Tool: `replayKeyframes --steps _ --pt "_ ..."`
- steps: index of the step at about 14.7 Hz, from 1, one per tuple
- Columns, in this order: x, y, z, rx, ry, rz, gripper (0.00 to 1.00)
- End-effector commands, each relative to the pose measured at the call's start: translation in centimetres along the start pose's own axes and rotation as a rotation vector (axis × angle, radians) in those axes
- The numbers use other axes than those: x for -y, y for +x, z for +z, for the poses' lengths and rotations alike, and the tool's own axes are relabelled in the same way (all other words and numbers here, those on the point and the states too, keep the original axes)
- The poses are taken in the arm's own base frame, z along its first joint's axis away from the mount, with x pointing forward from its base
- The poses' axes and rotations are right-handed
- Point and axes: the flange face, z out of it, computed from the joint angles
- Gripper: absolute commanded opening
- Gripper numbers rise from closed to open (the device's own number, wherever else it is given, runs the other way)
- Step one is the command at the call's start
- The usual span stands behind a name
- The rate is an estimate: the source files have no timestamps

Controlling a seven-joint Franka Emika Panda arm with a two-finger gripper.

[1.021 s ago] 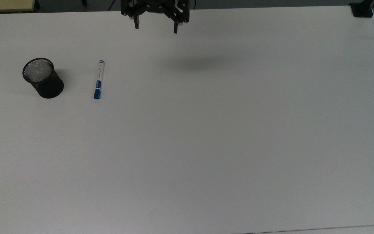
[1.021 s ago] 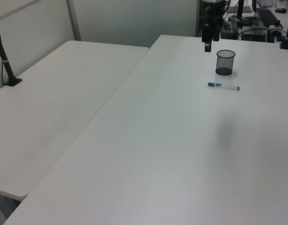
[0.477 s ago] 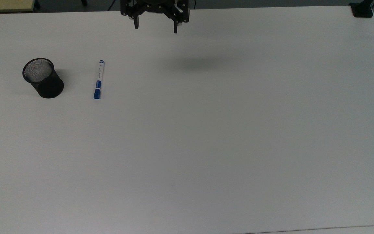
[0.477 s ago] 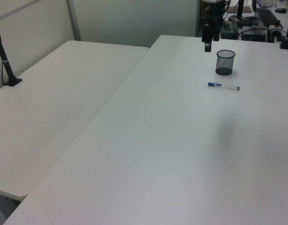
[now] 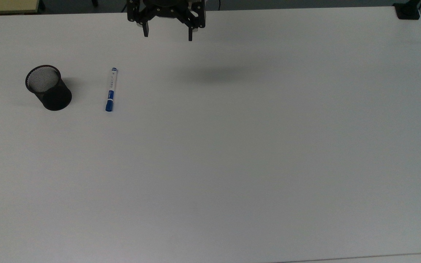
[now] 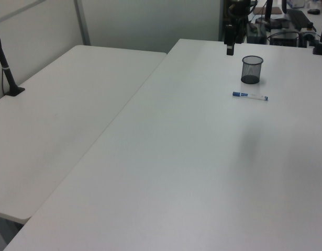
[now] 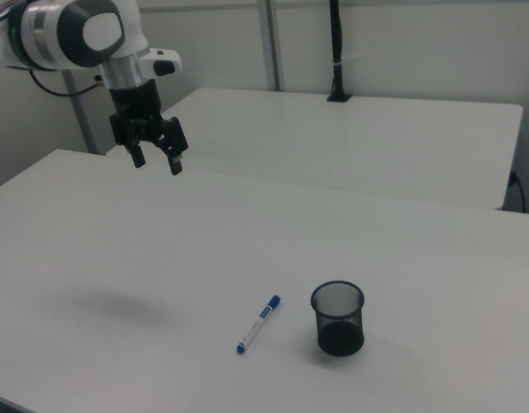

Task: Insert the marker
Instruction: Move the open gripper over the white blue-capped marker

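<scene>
Gripper: we see the black two-finger gripper (image 5: 167, 36) hanging high over the far edge of the broad white tabletop (image 5: 232, 153); its fingers are spread wide with nothing between them; the right view shows the same spread (image 7: 156, 162)
Marker: the slim white-barrelled marker with a blue cap (image 5: 110, 89) lies flat on the tabletop, untouched; in the right view (image 7: 259, 323) it rests just beside the cup, not touching it
Cup: the black wire-mesh cylindrical cup (image 5: 48, 87) stands upright, mouth open, to the top view's left of the marker; the left view places it (image 6: 252, 69) just beyond the marker (image 6: 250, 96)
Key relation: we judge the marker to lie toward the top view's left of the fingers and nearer, well apart and far below; its long axis runs near-to-far in the top view, capped end nearer; the spread fingers would want to straddle the barrel across that axis
Stage: we judge the approach barely begun; pickup and insertion both remain
</scene>
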Motion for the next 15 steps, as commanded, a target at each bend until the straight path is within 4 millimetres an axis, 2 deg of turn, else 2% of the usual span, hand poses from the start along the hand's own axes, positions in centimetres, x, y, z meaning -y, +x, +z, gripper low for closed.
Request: replayKeyframes --steps 1,3,5,10,11,15 --pt "-2.5 0.8 1.8 0.010 -0.001 -0.026 1.00" --pt "-6.6 1.4 3.4 0.027 0.001 -0.004 1.00" --pt "-7.7 1.5 4.9 0.045 0.000 -0.043 1.00" --pt "-12.7 1.6 10.5 0.079 -0.012 -0.023 1.00" --pt "-12.8 1.6 11.2 0.080 -0.019 -0.026 1.00" --pt "-14.1 1.2 16.0 0.099 -0.049 -0.039 1.00"
